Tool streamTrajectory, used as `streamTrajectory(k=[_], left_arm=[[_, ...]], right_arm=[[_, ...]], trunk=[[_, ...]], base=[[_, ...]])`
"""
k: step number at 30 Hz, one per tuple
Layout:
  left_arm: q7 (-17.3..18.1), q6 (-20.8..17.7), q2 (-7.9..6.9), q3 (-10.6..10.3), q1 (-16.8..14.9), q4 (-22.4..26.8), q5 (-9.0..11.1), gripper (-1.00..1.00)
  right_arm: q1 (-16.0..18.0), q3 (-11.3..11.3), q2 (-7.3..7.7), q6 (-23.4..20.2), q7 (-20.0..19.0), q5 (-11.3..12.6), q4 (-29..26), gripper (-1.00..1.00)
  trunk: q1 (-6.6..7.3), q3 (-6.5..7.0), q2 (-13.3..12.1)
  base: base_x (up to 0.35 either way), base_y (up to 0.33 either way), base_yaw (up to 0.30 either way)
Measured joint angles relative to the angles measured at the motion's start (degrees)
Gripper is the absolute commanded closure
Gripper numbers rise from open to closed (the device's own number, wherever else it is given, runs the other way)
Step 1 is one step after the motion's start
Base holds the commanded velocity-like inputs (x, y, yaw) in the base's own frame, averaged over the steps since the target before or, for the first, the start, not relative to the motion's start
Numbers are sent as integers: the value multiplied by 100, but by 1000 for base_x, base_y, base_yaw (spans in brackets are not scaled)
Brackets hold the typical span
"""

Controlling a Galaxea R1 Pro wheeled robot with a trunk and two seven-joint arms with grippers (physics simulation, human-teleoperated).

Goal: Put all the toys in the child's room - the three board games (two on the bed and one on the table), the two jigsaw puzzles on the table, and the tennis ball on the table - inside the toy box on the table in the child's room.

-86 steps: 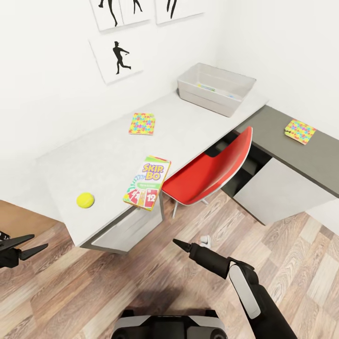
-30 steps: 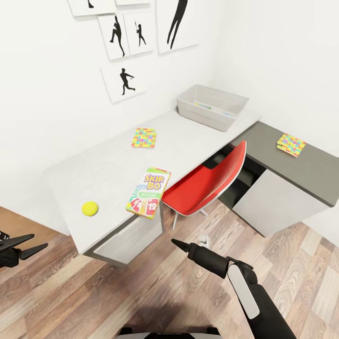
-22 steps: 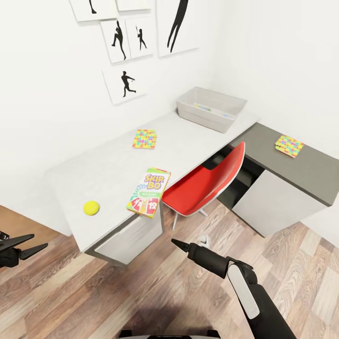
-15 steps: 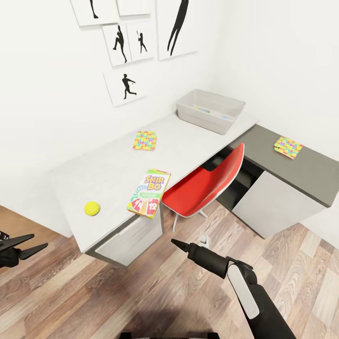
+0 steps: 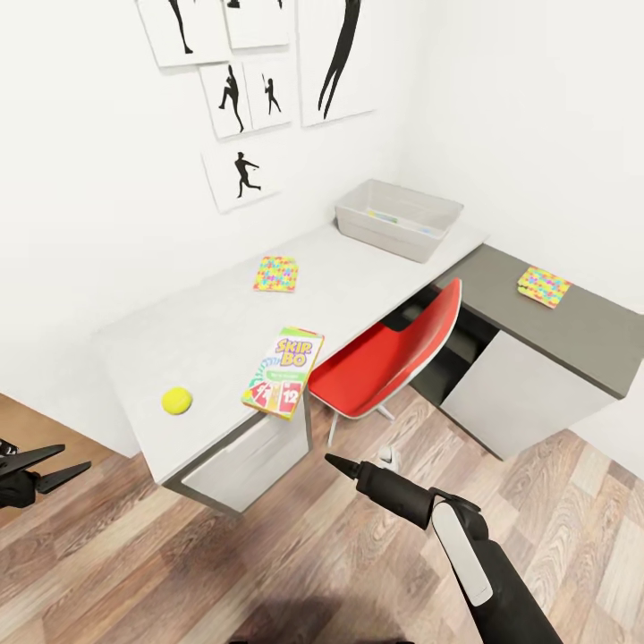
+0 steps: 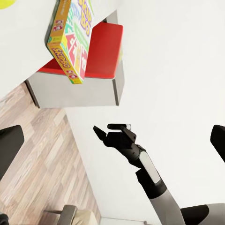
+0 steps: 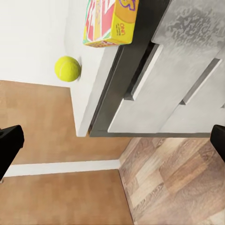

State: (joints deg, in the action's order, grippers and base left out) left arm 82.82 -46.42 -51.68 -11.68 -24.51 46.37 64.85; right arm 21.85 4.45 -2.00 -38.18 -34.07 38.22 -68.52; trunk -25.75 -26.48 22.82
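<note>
Both arms hung low before the table (image 5: pixel 215 331): left gripper (image 5: pixel 67 470) spread open, right gripper (image 5: pixel 333 461) spread open, both empty.

Head camera looks down over the table (image 5: pixel 215 331); both wrist cameras, lower, share its SKIP-BO box (image 5: pixel 284 360) corner.

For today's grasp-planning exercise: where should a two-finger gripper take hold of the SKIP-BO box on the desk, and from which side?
Grip the SKIP-BO box at its near end, coming from the floor side. It lies flat on the desk, too wide to pinch from above, but that end juts past the front edge, so fingers could probably close over its top and underside. The right gripper is nearer.
</note>
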Motion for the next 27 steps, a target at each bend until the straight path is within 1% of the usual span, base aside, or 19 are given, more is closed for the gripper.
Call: streamTrajectory(k=[7,16,27], left_arm=[[0,0,0,7,0,0,0,-100],[0,0,0,9,0,0,0,-100],[-6,0,0,9,0,0,0,-100]], right_arm=[[0,0,0,6,0,2,6,-100],[0,22,0,213,1,2,22,-100],[-6,28,0,232,-1,2,10,-100]], trunk=[[0,67,0],[0,152,0],[0,257,0]], base=[[0,0,0],[0,0,0],[0,0,0]])
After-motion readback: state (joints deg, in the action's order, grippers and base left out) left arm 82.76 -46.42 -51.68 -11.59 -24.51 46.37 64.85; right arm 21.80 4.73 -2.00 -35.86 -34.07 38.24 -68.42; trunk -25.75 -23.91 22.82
